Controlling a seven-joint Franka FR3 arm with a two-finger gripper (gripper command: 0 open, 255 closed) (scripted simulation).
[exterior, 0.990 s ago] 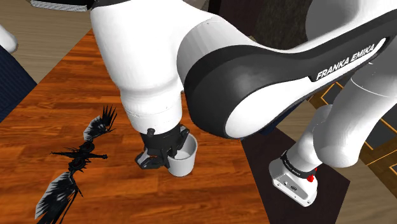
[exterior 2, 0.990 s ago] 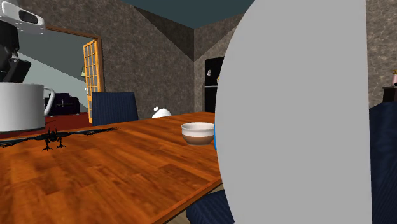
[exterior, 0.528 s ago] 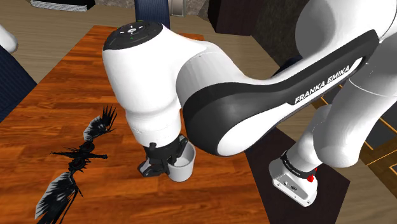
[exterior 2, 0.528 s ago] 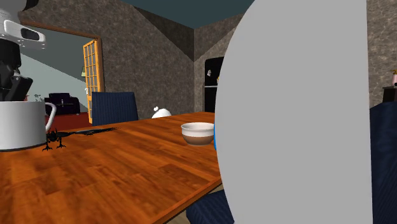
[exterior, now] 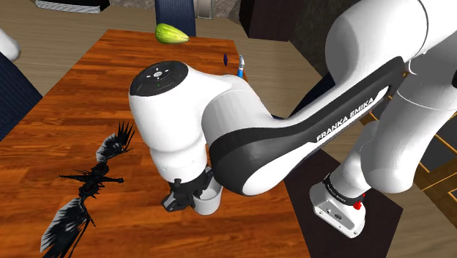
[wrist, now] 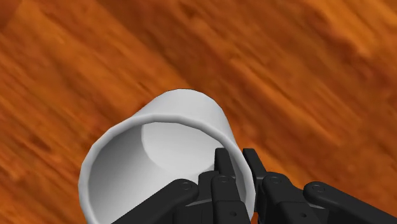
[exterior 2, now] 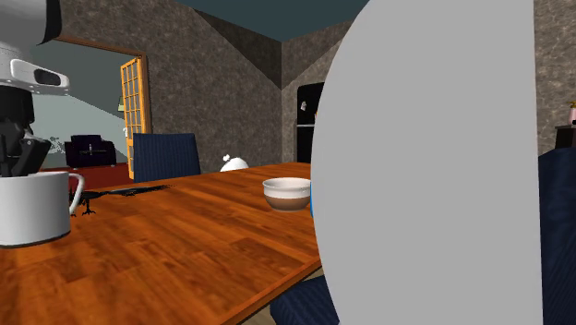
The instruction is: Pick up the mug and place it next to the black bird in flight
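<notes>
The white mug (exterior: 209,201) stands upright, low at the wooden surface (exterior: 73,124); whether it touches is unclear. The gripper (wrist: 234,159) pinches its wall, one finger inside the rim and one outside. Bare wood separates it from the black bird (exterior: 88,187) toward the shoulder view's left. The surface's edge runs nearer on the right.

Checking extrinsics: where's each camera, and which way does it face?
Shoulder view: high behind the arm, looking down on the table; pincer clasps mug.
Second exterior view: table height, looking across it; pincer above mug, grey shape blocks its right.
Wrist view: behind the pincer, looking along it into the mug.
Shared: mug and pincer.
</notes>
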